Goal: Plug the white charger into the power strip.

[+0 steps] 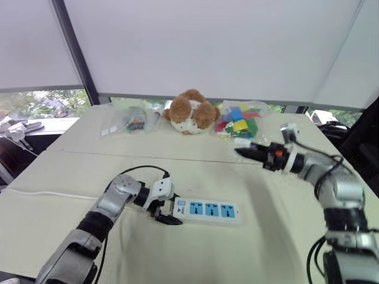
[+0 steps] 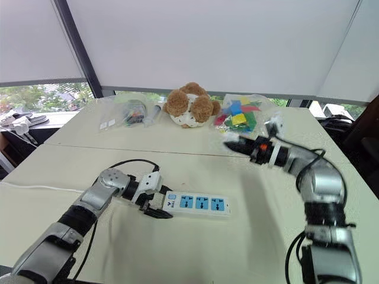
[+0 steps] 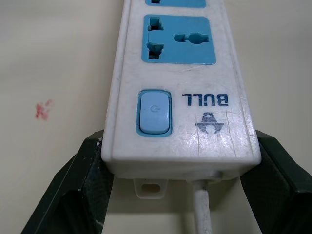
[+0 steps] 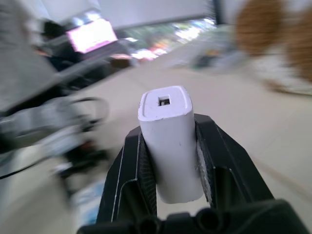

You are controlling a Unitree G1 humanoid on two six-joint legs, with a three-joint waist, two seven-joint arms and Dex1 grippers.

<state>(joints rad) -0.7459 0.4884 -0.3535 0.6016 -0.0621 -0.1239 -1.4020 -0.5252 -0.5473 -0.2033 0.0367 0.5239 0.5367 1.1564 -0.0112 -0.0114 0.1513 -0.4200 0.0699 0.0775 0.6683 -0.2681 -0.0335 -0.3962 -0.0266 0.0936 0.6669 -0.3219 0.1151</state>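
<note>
The power strip [image 1: 210, 210] lies flat on the near table, a white bar with three blue socket panels and a blue switch [image 3: 154, 113] at its left end. My left gripper [image 1: 166, 212] is shut on that switch end, one black finger [image 3: 80, 195] against each side of the strip. The white charger [image 4: 170, 141] stands between the pads of my right gripper [image 1: 244, 152], which is shut on it. That gripper hangs in the air above the table, to the right of and beyond the strip, pointing left.
A brown and white plush toy [image 1: 190, 111] sits at the back of the far table, with a clear bag of coloured blocks [image 1: 240, 121] on its right and clear bags of small items [image 1: 135, 118] on its left. A thin white cord [image 1: 47, 194] runs off to the left.
</note>
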